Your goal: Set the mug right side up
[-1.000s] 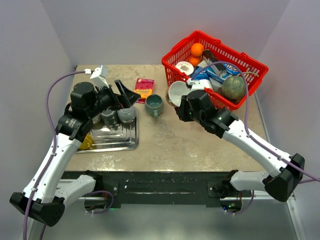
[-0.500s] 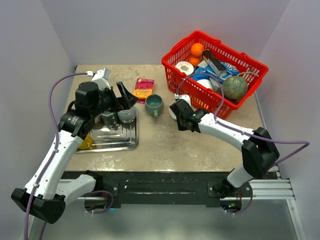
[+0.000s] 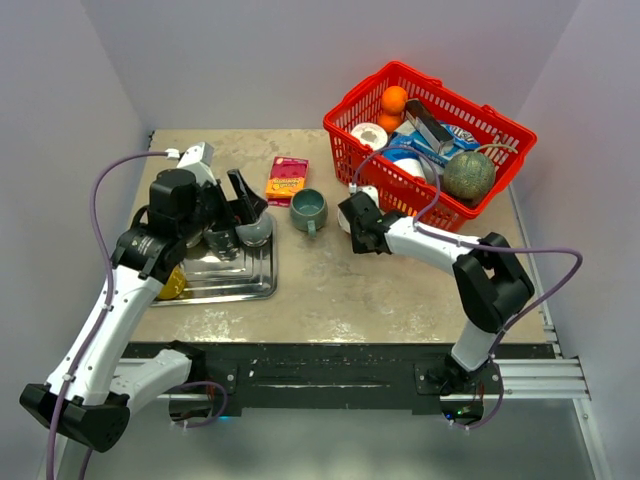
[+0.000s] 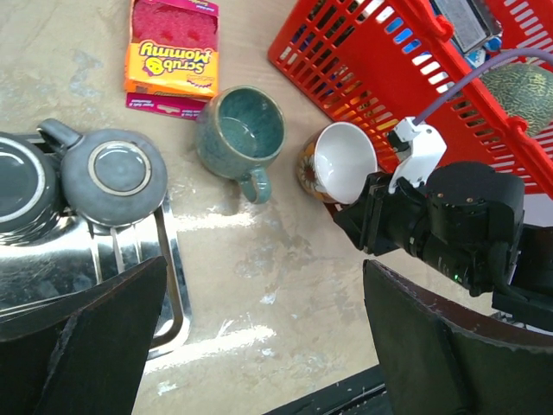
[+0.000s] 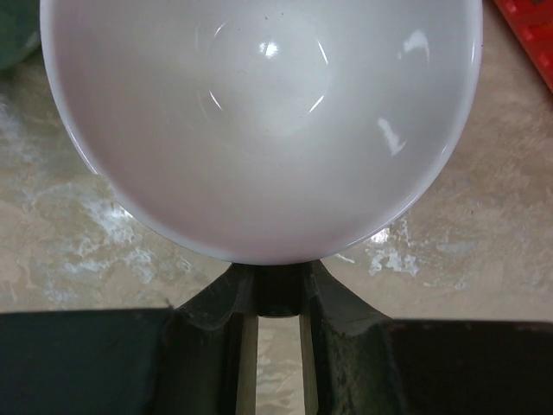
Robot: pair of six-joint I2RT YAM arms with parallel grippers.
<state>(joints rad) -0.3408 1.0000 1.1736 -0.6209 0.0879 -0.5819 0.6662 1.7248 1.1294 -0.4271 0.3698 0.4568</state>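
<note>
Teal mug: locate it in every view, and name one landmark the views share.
Top external: teal mug, upright, mid-table, left of the red basket.
Left wrist: upper centre, beside the white-lined mug.
Right wrist: only a green sliver, top-left corner.
Shared landmark: the red basket, visible in all three.

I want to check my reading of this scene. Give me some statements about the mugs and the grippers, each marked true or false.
1. The green mug stands upright on the table. True.
2. The two grey mugs on the tray are right side up. False: both are bottom up.
3. The right gripper pinches the rim of the white mug. True.
4. The left gripper holds the sponge pack. False: it is open and empty, and the pack lies on the table.
</note>
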